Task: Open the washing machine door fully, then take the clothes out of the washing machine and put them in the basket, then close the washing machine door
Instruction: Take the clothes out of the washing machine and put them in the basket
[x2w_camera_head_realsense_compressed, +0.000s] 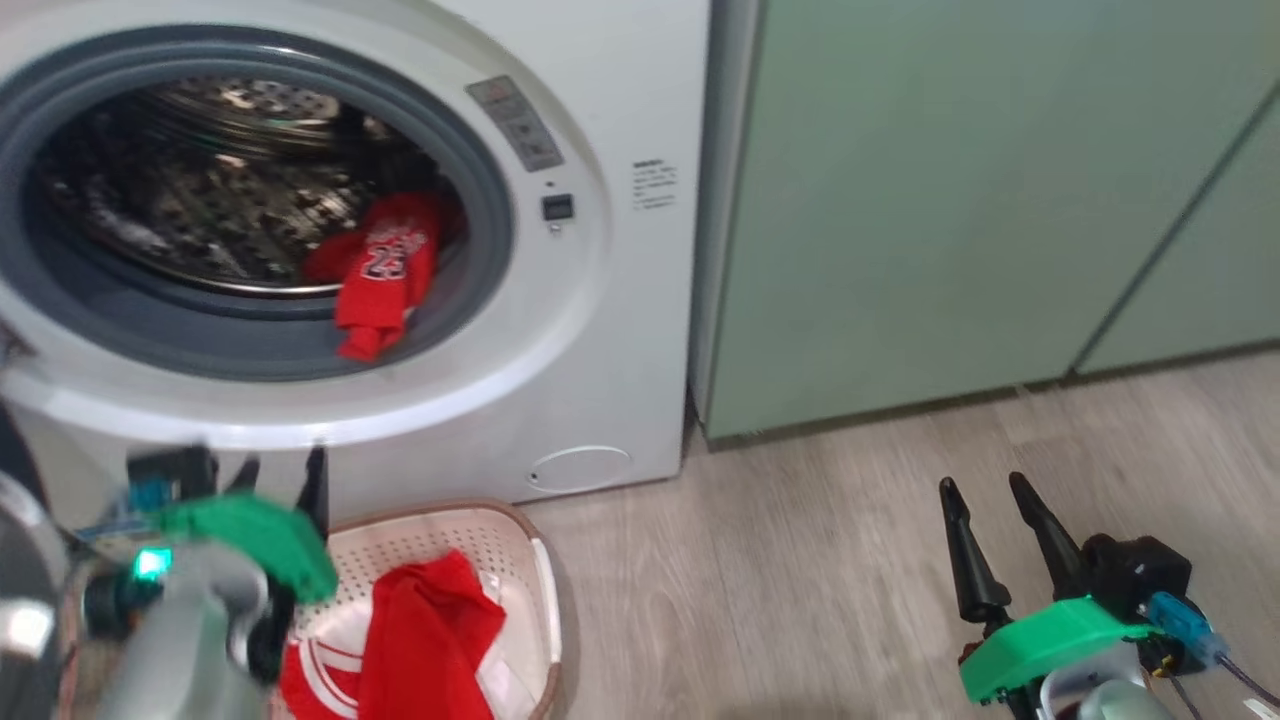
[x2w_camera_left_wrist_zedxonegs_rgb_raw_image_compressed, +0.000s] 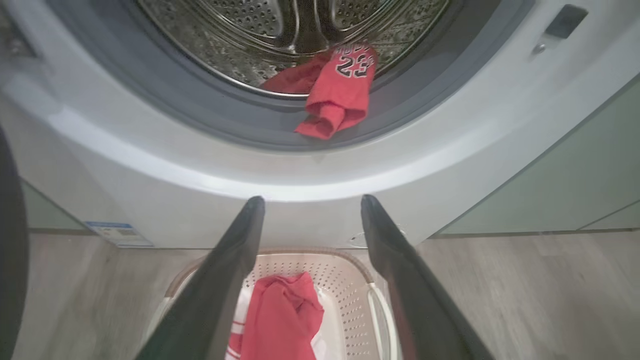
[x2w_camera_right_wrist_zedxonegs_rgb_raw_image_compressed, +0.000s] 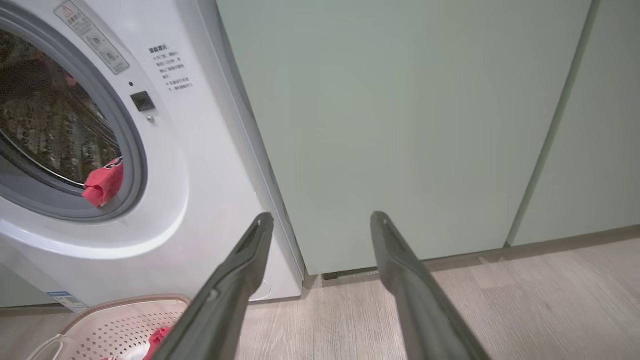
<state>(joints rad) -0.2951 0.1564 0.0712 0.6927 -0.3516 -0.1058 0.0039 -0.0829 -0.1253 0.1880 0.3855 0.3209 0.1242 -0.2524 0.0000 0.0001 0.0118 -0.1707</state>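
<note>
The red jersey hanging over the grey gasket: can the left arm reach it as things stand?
Probably yes. The left arm is above the basket with jaws open, just below the drum opening; nothing stands between them and the red jersey on the gasket.

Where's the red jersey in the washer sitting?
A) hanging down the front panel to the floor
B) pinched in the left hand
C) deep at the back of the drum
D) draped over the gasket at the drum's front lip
D: the jersey spills from the front edge of the drum onto the grey gasket, stopping short of the white front.
</note>
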